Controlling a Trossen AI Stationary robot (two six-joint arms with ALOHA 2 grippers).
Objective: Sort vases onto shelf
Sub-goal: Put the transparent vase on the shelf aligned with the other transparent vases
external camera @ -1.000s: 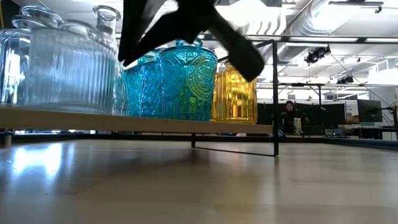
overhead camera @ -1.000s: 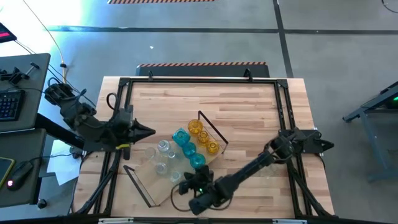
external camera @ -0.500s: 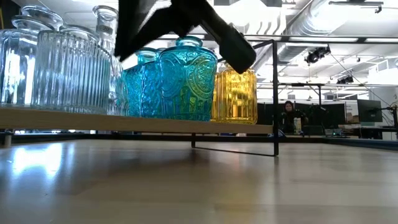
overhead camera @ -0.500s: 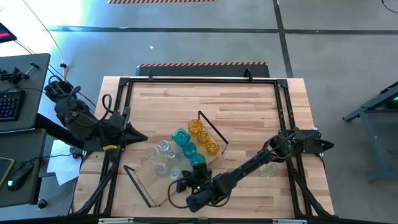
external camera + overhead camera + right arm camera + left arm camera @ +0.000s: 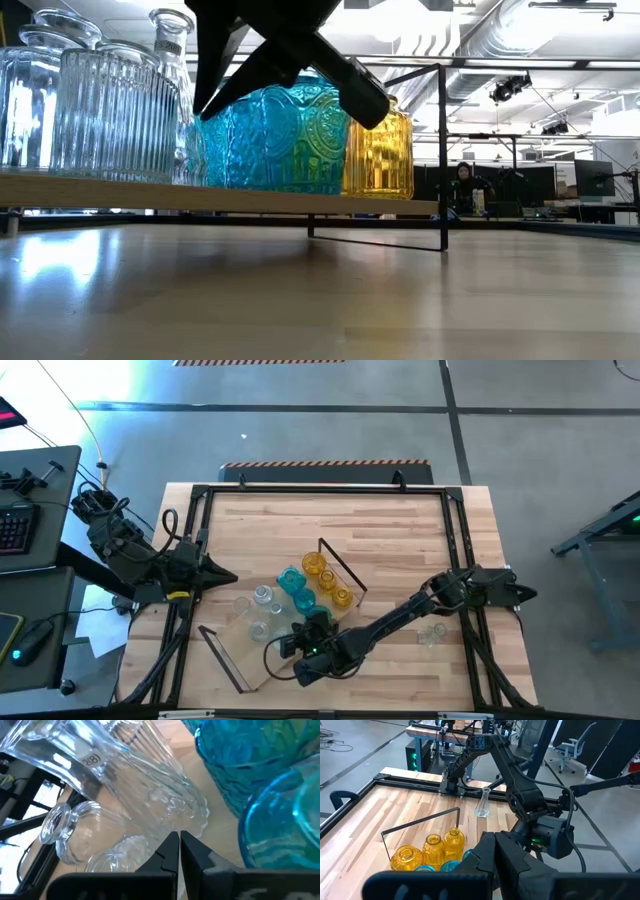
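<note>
The shelf [image 5: 238, 652] lies slantwise on the table's near middle. Amber vases [image 5: 327, 581], teal vases [image 5: 303, 599] and clear vases [image 5: 260, 612] stand on it by their bases. One more clear vase [image 5: 432, 631] stands on the table near the right arm's base. My right gripper [image 5: 296, 648] hangs shut over the shelf's clear and teal vases, low above the teal ones in the low view [image 5: 280, 60]. Its tips [image 5: 180, 842] point at a ribbed clear vase [image 5: 150, 785]. My left gripper [image 5: 228, 575] waits shut at the table's left, pointing at the shelf. My right gripper's shut fingertips [image 5: 172, 845] stand right at the scalloped rim of the ribbed clear vase [image 5: 192, 815], coming slanting down from the table's near right. I cannot tell whether they touch it.
Black wire frames [image 5: 340, 565] stand at both ends of the shelf. A black rail frame [image 5: 320, 490] runs around the tabletop. A desk with a keyboard [image 5: 15, 525] is beyond the left edge. Bare tabletop lies toward the far side [image 5: 320, 525].
My right gripper has moved a little toward the far side, still over the shelf's clear and teal vases, and has stayed at about the same height. My left gripper has drawn back a little toward the table's left edge.
</note>
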